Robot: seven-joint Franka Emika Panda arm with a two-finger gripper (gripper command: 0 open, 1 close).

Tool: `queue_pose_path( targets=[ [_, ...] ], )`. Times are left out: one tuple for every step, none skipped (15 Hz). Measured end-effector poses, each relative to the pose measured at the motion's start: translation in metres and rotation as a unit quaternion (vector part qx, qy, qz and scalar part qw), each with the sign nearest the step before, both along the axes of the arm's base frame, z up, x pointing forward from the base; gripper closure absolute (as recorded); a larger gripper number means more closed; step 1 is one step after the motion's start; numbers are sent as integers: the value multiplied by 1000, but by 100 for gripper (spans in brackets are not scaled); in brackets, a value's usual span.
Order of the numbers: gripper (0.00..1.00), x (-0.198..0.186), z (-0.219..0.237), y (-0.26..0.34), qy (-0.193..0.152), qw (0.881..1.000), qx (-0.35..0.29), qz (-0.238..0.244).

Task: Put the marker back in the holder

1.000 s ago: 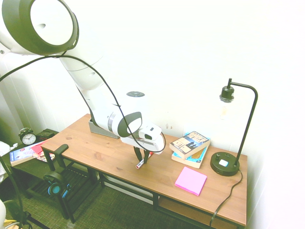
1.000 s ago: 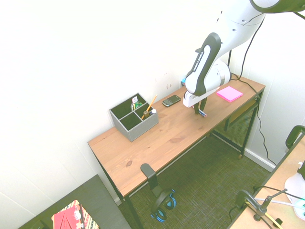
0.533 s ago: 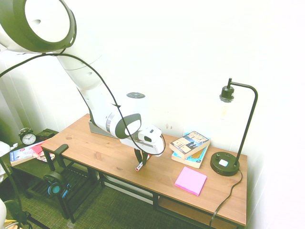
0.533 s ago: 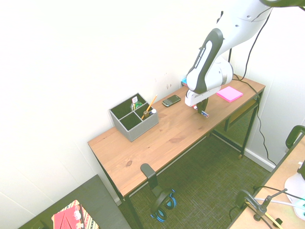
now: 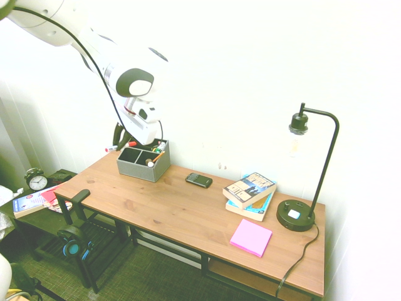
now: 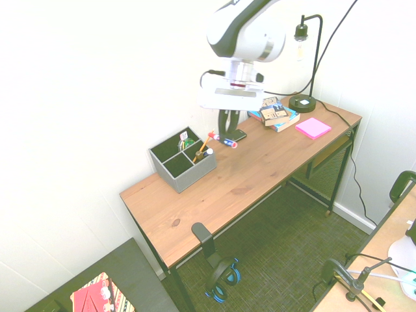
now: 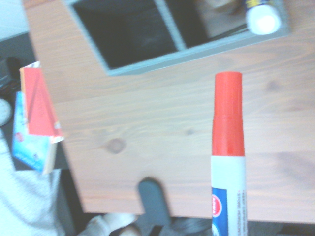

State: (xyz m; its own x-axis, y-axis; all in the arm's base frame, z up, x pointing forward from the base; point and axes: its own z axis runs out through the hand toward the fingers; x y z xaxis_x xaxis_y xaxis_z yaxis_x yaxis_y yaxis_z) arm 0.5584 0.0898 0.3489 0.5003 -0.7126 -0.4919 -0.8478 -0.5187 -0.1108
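We read the coming move from one relation: the holder (image 6: 197, 173) lies toward 8 o'clock from the pincer (image 6: 226, 137) in the second exterior view, and toward 4 o'clock in the first, near it in both. The pincer is clamped on the marker (image 6: 231, 143), its two fingers closed about the barrel, and so the marker hangs in the air above the desk (image 6: 227, 195), out of the holder.

Its long axis is what we need to mind. The marker lies across the fingers, closer to level than upright, with the red cap (image 7: 228, 113) toward the holder: the cap end points to about 10 o'clock in the second exterior view and between 2 and 3 in the first. (One arm does everything here, so we have no question of which is nearer.)

The compartments open upward, so we judge that the pincer must come over the box and the marker must tip closer to upright, or at least line up with a compartment, before we let go. The divided side has a dark compartment that looks roomy; its neighbour bears the pencil (image 6: 207, 140) and a white-capped tube (image 6: 208, 151). Released crosswise, the marker could catch on a rim or divider and roll off.
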Motion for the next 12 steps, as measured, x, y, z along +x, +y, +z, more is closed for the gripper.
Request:
queue_pose_path(
  targets=[
    [100,12,-1,17,26,1000,14,-6],
    [100,25,-5,29,46,999,24,-16],
    [100,38,-13,36,61,997,33,-29],
    [100,49,-24,40,76,995,39,-43],
    [100,59,-37,42,89,993,43,-58],
    [100,68,-50,42,98,992,47,-69],
    [100,73,-61,42,105,991,49,-74],
    [100,78,-71,42,111,989,54,-78],
    [100,81,-80,41,116,988,60,-82],
    [100,84,-89,41,120,987,66,-85],
    [100,87,-96,41,122,986,71,-87],
    [100,90,-103,41,124,985,74,-90]
  ],
)
